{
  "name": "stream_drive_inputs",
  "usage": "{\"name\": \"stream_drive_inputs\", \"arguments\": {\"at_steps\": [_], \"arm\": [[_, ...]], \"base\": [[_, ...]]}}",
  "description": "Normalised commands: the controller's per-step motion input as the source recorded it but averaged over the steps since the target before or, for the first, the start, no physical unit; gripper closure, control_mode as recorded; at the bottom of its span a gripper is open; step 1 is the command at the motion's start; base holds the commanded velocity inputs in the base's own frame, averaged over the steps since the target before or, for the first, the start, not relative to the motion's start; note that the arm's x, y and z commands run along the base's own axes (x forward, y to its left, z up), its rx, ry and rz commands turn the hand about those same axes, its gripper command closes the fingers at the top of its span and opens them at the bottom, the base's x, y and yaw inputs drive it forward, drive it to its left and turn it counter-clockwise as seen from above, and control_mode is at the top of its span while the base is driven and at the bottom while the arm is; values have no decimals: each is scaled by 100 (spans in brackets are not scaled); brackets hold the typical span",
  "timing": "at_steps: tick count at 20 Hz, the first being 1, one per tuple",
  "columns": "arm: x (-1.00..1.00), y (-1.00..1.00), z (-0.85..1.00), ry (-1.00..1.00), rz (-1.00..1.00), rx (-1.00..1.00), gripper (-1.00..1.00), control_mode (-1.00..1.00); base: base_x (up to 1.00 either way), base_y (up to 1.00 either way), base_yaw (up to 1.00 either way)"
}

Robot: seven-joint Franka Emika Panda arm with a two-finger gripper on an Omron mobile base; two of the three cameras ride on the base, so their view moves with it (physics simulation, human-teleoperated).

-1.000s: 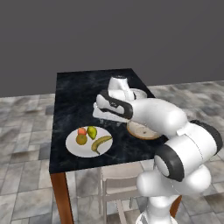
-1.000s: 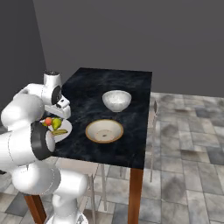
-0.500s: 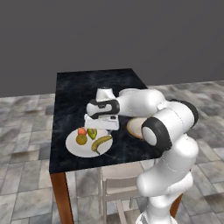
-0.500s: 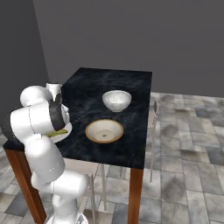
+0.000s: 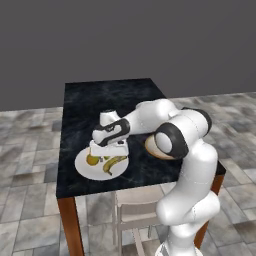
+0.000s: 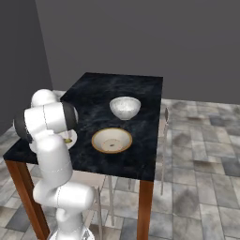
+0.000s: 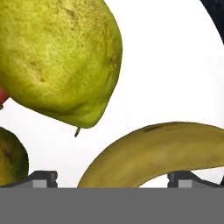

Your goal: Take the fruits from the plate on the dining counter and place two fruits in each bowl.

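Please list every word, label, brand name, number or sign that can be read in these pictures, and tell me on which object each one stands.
None: no readable text, label, brand, number or sign on any object.
The pear, banana and white plate are plain.
The deep white bowl, tan-rimmed bowl, marble counter and robot arm carry no markings.

Dining counter (image 5: 100, 100), black marble top, reddish-brown legs. On it: white plate (image 5: 87, 169) near the front left edge, deep white bowl (image 6: 125, 107) mid-top, tan-rimmed shallow bowl (image 6: 111, 140) just in front of it, apart from the plate.
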Motion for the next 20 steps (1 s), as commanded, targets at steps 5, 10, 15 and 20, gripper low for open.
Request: {"name": "stream_drive_inputs", "arguments": {"at_steps": [5, 10, 15, 20], "arm": [[0, 0, -16, 4, 0, 0, -100, -100], [-39, -6, -14, 2, -2, 0, -100, -100], [-41, -1, -4, 0, -1, 0, -100, -100], [-1, -4, -11, -8, 0, 0, -100, -100]], "base": [[0, 0, 0], [0, 0, 0], [0, 0, 0], [0, 0, 0]]}}
